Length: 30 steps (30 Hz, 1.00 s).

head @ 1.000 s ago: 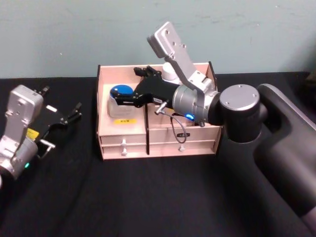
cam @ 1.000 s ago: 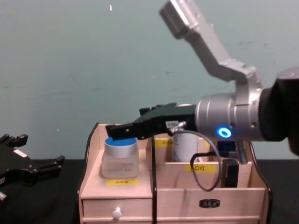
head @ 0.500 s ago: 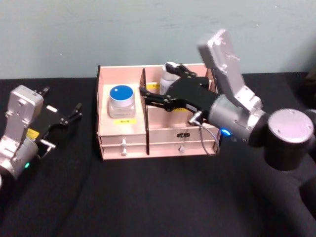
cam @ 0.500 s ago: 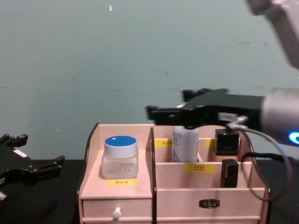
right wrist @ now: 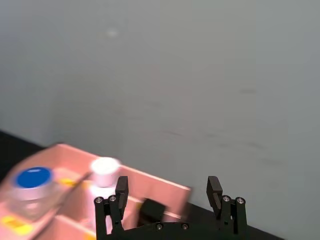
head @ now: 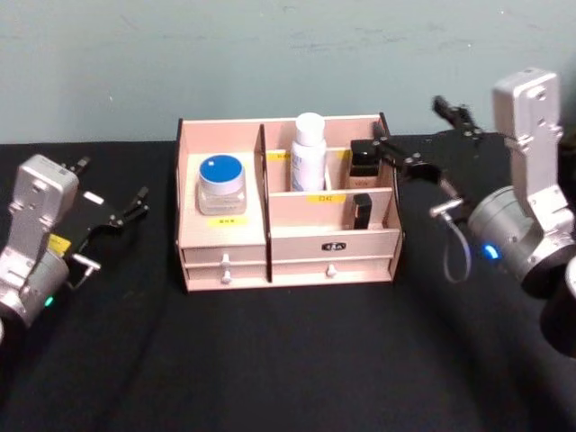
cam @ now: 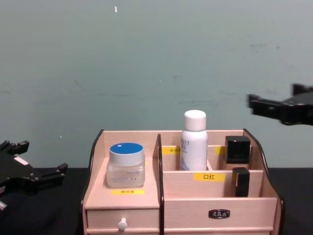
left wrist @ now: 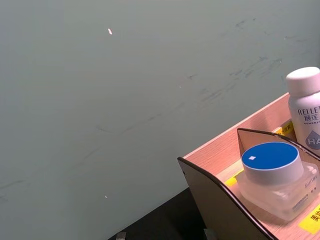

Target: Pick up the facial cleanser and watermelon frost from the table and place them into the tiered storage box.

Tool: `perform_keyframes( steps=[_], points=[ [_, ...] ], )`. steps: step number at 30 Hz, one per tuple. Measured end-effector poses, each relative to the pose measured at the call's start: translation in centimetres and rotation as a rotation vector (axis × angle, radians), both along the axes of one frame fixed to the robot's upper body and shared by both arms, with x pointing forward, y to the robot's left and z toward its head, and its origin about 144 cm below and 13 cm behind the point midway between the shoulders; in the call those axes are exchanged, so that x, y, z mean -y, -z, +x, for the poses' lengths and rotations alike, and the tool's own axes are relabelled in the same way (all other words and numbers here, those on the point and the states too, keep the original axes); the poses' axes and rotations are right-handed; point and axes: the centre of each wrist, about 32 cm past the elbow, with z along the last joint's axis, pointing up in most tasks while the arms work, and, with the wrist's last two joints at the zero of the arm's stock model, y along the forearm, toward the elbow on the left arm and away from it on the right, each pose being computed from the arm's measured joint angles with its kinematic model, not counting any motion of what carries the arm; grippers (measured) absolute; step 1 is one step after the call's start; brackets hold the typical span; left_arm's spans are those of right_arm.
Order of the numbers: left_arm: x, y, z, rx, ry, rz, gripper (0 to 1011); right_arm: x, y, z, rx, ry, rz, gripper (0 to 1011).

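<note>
Seen from the head camera, the left gripper [head: 112,209] sits at 9 o'clock above the black table [head: 270,360], its claw released and holding nothing. At centre stands the tiered storage box [head: 288,256]. Its left compartment holds a clear jar with a blue lid [head: 221,184]; a white bottle [head: 308,151] stands upright in the rear middle compartment, and two small black items [head: 364,157] sit at the box's right. At 3 o'clock, the right gripper [head: 421,144] hovers just beside the box's right edge, claw released and empty.
</note>
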Motion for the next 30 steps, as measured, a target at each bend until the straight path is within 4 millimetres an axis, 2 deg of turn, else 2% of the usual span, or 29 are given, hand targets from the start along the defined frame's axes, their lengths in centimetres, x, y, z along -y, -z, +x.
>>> perform_keyframes(
  steps=[5, 16, 30],
  points=[
    [0.0, 0.0, 0.0, 0.0, 0.0, 0.0, 1001, 1.5, 0.8, 1.4, -0.015, 0.16, 0.007, 1000],
    [0.0, 0.0, 0.0, 0.0, 0.0, 0.0, 1001, 2.3, 2.8, 4.1, -0.081, 0.318, -0.02, 1000],
    [0.0, 0.0, 0.0, 0.0, 0.0, 0.0, 1001, 2.3, 2.9, 4.1, -0.088, 0.322, -0.019, 1000]
  ],
)
